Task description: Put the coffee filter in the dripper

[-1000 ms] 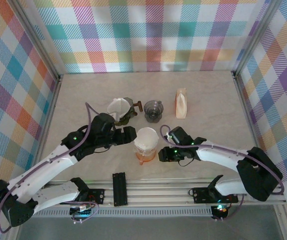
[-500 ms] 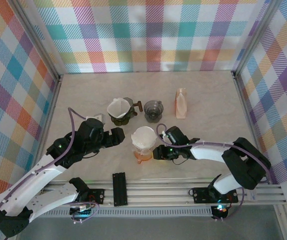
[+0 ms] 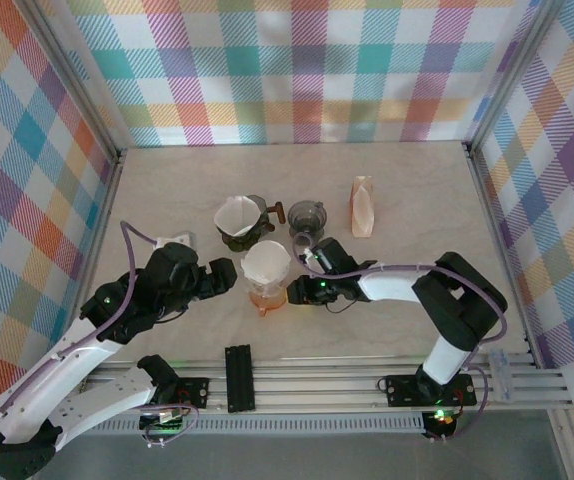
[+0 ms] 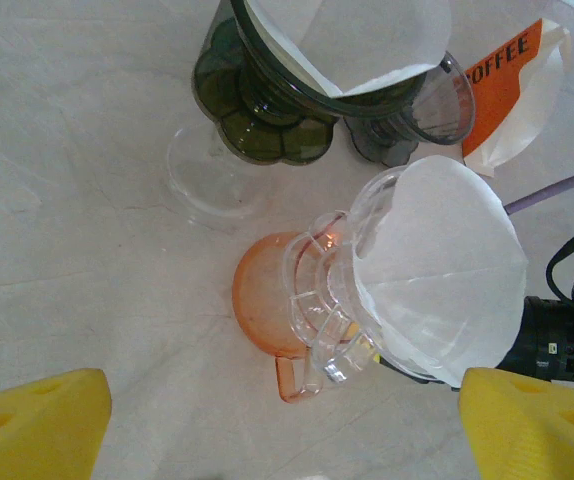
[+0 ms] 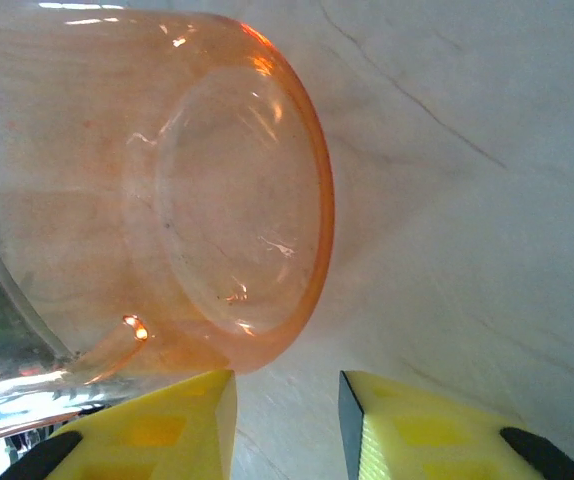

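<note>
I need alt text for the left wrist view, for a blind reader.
A white paper filter sits in a clear dripper on an orange glass cup. Behind stand a dark green dripper holding another filter and a coffee packet.

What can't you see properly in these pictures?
Left wrist view: the coffee pack reads "OFFEE"; the grey dripper covers the first letter.
Left wrist view: the filter hides the inside of the clear dripper.
Right wrist view: the orange cup is cut off by the left edge.
Top view: the right gripper is too small to tell whether it touches the dripper.
</note>
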Tool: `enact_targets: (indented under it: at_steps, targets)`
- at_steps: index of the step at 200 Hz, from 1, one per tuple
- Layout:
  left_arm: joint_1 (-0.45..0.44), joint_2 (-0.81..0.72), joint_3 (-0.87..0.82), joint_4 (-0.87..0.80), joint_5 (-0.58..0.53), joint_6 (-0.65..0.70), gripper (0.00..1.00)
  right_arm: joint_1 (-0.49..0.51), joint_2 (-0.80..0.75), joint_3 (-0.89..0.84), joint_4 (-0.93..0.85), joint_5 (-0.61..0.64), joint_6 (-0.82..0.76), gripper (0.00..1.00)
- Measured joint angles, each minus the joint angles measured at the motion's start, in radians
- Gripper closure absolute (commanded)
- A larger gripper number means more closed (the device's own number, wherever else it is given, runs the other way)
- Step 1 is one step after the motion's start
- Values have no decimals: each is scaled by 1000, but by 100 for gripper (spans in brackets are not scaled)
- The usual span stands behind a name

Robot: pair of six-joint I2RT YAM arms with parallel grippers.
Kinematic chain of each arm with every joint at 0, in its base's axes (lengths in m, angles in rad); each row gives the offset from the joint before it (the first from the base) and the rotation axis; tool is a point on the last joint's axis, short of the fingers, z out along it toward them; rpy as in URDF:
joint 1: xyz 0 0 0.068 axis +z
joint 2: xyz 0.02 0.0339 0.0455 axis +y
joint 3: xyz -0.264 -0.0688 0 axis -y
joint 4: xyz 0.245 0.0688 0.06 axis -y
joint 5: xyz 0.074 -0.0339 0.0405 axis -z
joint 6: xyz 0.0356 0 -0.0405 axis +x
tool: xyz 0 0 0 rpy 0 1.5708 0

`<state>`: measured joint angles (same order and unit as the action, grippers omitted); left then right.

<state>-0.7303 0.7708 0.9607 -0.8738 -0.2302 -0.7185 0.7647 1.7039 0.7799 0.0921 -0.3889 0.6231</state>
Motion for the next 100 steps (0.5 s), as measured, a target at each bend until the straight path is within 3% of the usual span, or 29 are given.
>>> enact_targets:
  at_steps: [100]
  targets:
    - [0, -32, 2, -19, -34, 0, 8, 77, 196, 206, 39, -16, 3, 68]
